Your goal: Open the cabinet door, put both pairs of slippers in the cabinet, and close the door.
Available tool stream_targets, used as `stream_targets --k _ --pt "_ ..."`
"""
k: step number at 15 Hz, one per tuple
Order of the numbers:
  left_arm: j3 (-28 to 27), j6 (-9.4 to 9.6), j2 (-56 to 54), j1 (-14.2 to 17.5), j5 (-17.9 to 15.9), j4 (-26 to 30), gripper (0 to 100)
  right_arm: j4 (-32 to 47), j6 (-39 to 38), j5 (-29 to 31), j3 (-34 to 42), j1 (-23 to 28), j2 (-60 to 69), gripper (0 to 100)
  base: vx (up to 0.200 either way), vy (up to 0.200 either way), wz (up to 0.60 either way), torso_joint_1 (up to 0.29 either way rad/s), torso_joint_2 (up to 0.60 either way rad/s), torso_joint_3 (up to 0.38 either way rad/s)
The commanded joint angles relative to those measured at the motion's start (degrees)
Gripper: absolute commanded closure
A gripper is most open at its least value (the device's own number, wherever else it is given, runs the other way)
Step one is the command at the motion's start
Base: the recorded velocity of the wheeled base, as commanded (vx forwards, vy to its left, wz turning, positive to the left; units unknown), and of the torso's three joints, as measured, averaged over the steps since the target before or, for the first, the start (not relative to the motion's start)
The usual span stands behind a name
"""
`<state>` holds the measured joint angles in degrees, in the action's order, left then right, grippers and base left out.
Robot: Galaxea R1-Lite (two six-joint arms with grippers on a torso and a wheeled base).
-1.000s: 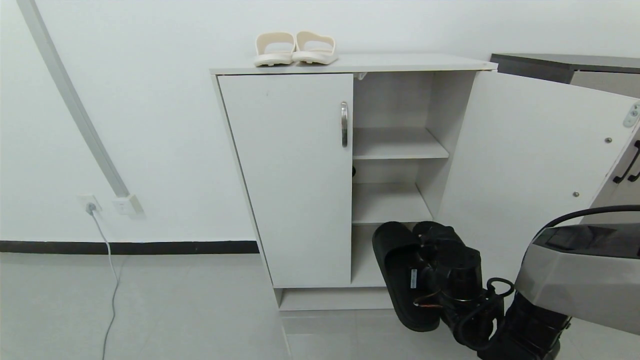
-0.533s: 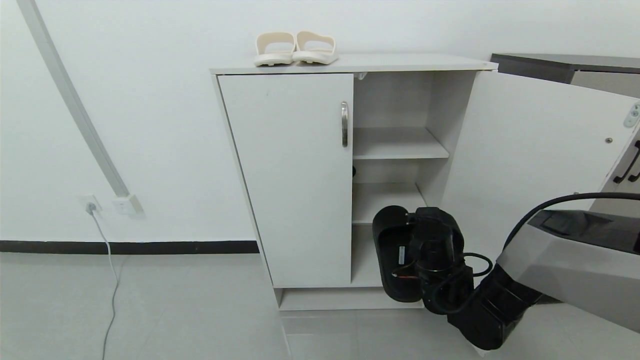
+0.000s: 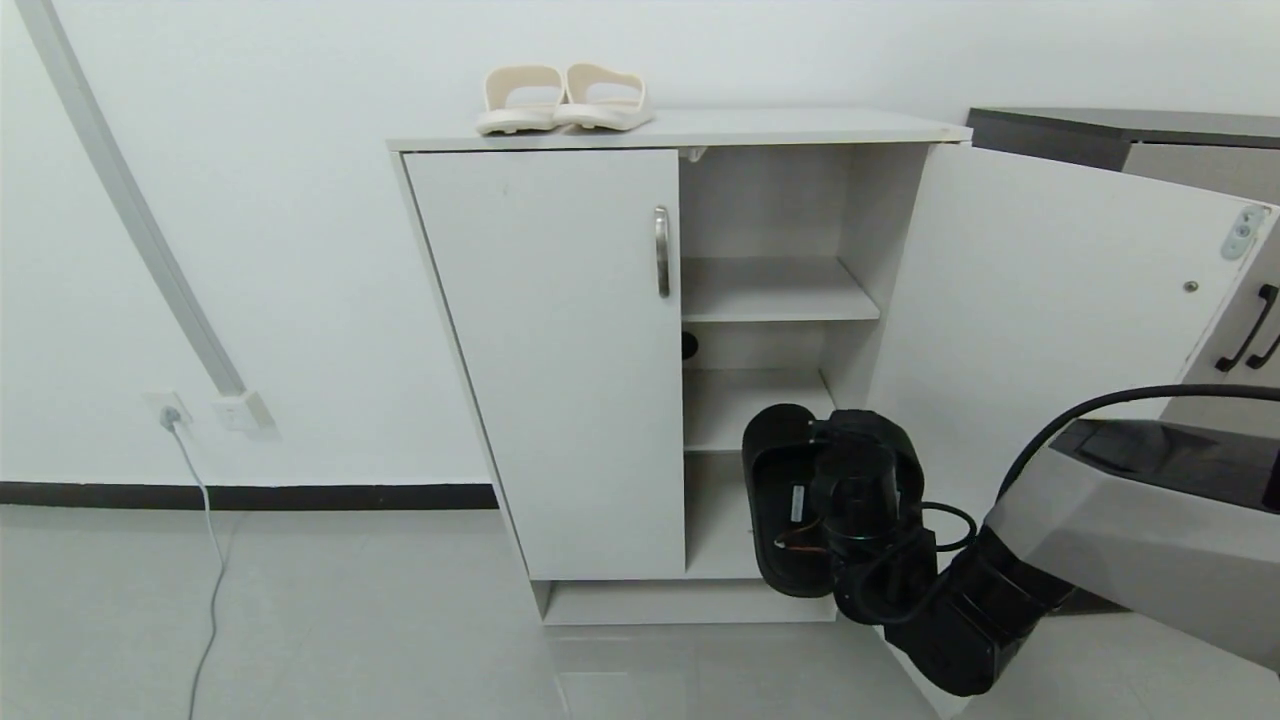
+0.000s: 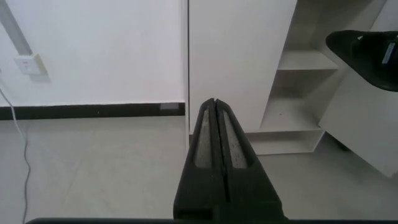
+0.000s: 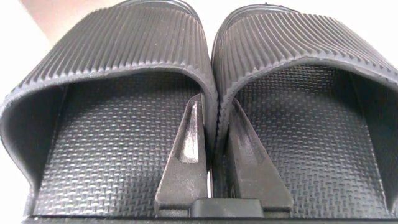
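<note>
The white cabinet [image 3: 545,360] has its left door shut and its right door [image 3: 1040,320] swung wide open. A beige pair of slippers [image 3: 563,100] rests on the cabinet top. My right gripper [image 3: 850,480] is shut on the black pair of slippers [image 3: 785,500], held up in front of the lower compartment, just below the middle shelf [image 3: 750,405]. In the right wrist view the fingers [image 5: 186,149] pinch the touching inner edges of the two black slippers [image 5: 112,124]. My left gripper [image 4: 214,124] is shut on nothing, low over the floor facing the cabinet [image 4: 239,56].
Inside, the upper shelf [image 3: 770,290] is bare, and a small dark round object [image 3: 689,345] sits behind the shut door's edge. A grey cabinet [image 3: 1200,140] with black handles stands behind the open door. A wall socket with cable [image 3: 175,415] is at the left, with open floor there.
My right arm has lifted the black slippers up and toward the cabinet opening. The head camera has shifted, so the whole scene sits slightly further left.
</note>
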<state>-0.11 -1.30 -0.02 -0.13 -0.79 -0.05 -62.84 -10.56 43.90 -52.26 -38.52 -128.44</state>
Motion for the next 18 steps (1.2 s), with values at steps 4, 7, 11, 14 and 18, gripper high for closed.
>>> stream_targets --k 4,7,11,14,18 --pt "0.0 -0.1 0.1 0.0 0.0 0.0 100 -2.8 0.1 -0.7 2.2 -3.0 0.1 100 0.0 0.0 0.0 0.0 0.0 0.0" --pt "0.0 -0.1 0.1 0.0 0.0 0.0 100 -3.7 0.3 -0.7 2.6 -3.6 0.0 100 0.0 0.0 0.0 0.0 0.0 0.0" --pt "0.0 -0.1 0.1 0.0 0.0 0.0 100 -3.7 0.3 -1.9 3.5 -3.6 -0.1 100 0.0 0.0 0.0 0.0 0.0 0.0" --pt "0.0 -0.1 0.1 0.0 0.0 0.0 100 -3.7 0.4 -2.8 4.7 -2.8 -0.6 100 0.0 0.0 0.0 0.0 0.0 0.0" --pt "0.0 -0.1 0.1 0.0 0.0 0.0 100 -3.6 0.4 -3.1 4.7 -0.1 -1.3 100 0.0 0.0 0.0 0.0 0.0 0.0"
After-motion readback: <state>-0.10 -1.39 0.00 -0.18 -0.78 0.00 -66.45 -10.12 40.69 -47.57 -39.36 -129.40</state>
